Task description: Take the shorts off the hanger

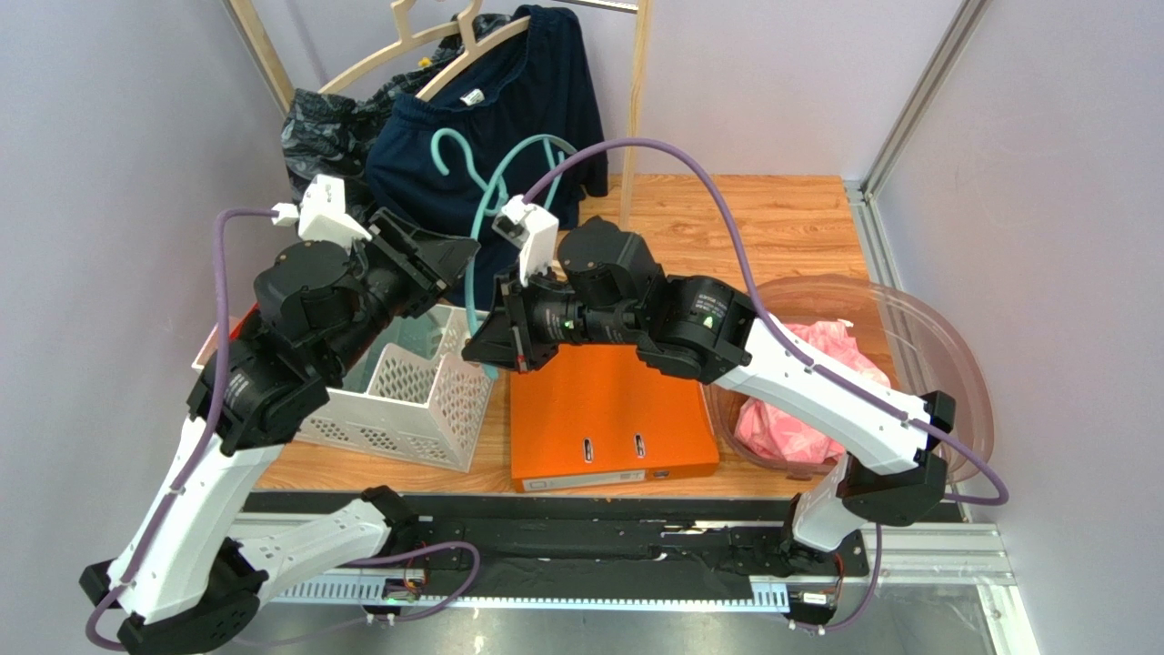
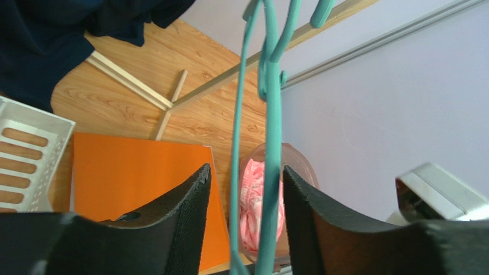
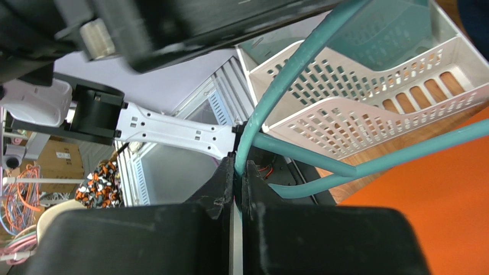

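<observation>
Top: we find the shorts [image 1: 799,396] in the bowl [image 1: 918,328] right of the binder [image 1: 601,403], already off the hanger [image 1: 478,232], which is upright beyond the binder's left corner.
Left wrist: the left gripper [image 2: 245,189] is released, jaws either side of the hanger.
Right wrist: the right gripper [image 3: 239,169] is clenched on the hanger, likely steadying it.

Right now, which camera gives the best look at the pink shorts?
The top external view: the shorts lie bunched in the clear bowl, mostly visible. The left wrist view shows only a strip of them behind the hanger. The right wrist view shows none.
</observation>
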`<action>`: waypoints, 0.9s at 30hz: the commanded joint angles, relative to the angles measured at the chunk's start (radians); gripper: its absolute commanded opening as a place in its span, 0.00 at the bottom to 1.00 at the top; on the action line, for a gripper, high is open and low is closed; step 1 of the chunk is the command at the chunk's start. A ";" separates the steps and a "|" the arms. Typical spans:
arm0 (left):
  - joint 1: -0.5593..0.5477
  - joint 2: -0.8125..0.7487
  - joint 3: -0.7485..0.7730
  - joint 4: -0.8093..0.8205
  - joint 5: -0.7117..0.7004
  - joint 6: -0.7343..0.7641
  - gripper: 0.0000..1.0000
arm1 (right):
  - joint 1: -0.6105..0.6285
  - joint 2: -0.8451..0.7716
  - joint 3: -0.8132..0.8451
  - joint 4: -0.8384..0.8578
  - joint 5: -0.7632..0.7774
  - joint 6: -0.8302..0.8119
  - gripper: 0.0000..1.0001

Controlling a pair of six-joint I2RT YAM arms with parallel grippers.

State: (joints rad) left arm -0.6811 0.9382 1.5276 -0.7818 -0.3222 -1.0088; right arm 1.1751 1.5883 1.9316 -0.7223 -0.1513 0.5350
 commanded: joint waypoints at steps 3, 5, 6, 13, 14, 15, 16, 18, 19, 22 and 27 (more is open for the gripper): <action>0.000 -0.048 0.020 -0.059 -0.103 0.120 0.68 | -0.063 -0.042 -0.016 0.132 -0.066 0.054 0.00; 0.000 -0.070 0.031 -0.074 -0.124 0.165 0.71 | -0.075 -0.033 -0.002 0.138 -0.083 0.063 0.00; 0.000 -0.078 0.034 -0.077 -0.130 0.177 0.71 | -0.081 -0.022 0.004 0.142 -0.091 0.069 0.00; 0.000 -0.170 0.052 -0.132 -0.169 0.289 0.69 | -0.164 0.028 0.044 0.268 -0.203 0.253 0.00; -0.001 -0.180 0.052 -0.135 -0.176 0.311 0.68 | -0.186 0.036 0.053 0.288 -0.214 0.279 0.00; 0.000 -0.191 0.052 -0.146 -0.184 0.320 0.68 | -0.196 0.045 0.059 0.309 -0.221 0.302 0.00; 0.000 -0.199 0.057 -0.155 -0.190 0.328 0.68 | -0.206 0.064 0.066 0.340 -0.234 0.328 0.00; 0.000 -0.217 0.062 -0.186 -0.212 0.338 0.68 | -0.238 0.084 0.087 0.392 -0.251 0.411 0.00; 0.000 -0.225 0.069 -0.197 -0.218 0.341 0.68 | -0.249 0.104 0.093 0.412 -0.254 0.440 0.00; 0.000 -0.234 0.080 -0.215 -0.218 0.361 0.69 | -0.284 0.128 0.121 0.465 -0.242 0.540 0.00; -0.001 -0.236 0.097 -0.223 -0.218 0.395 0.70 | -0.336 0.176 0.174 0.492 -0.197 0.641 0.00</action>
State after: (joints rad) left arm -0.6811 0.6975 1.5967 -0.9787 -0.5262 -0.6777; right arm 0.8677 1.7500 2.0258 -0.3542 -0.3687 1.0538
